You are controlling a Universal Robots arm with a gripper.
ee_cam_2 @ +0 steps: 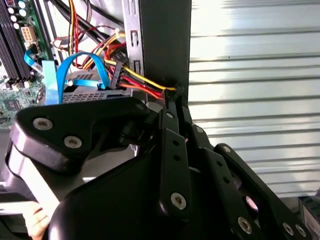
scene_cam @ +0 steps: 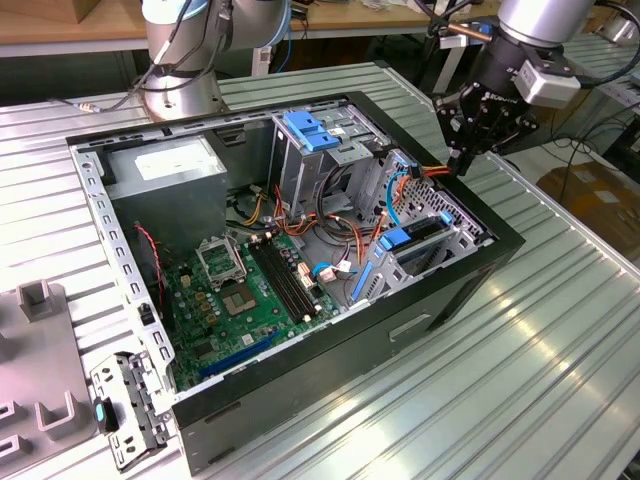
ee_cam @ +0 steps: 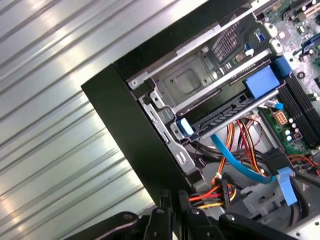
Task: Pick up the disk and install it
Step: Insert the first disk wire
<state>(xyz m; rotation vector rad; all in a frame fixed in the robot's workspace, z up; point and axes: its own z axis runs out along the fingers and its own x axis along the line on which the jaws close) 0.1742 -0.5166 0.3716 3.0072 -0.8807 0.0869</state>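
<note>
One pincer (scene_cam: 461, 163), fingers pinched narrow w/ the red-yellow cables (ee_cam: 207, 196) between, hangs over the case (scene_cam: 450, 290) rim at the exterior view's right. Disk (ee_cam: 227, 111) sits in its bay, down & inward from pincer, long axis running away from that wall. Tight room btw cables and cage walls.

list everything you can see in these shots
case: 1, black, open, on the table
table: 1, silver, ribbed
motherboard: 1, green, on the case floor
power supply: 1, grey, case corner near the arm's base
cage: 1, metal with blue latch, mid case
disk: 1, blue-railed, in the bay at the exterior view's right
cables: several, orange, red, yellow, blue, between cage and disk
fixture: 1, grey, exterior view's left edge
arm: 1, silver, behind the case
gripper: 1, black, shut, over the case's rim
</note>
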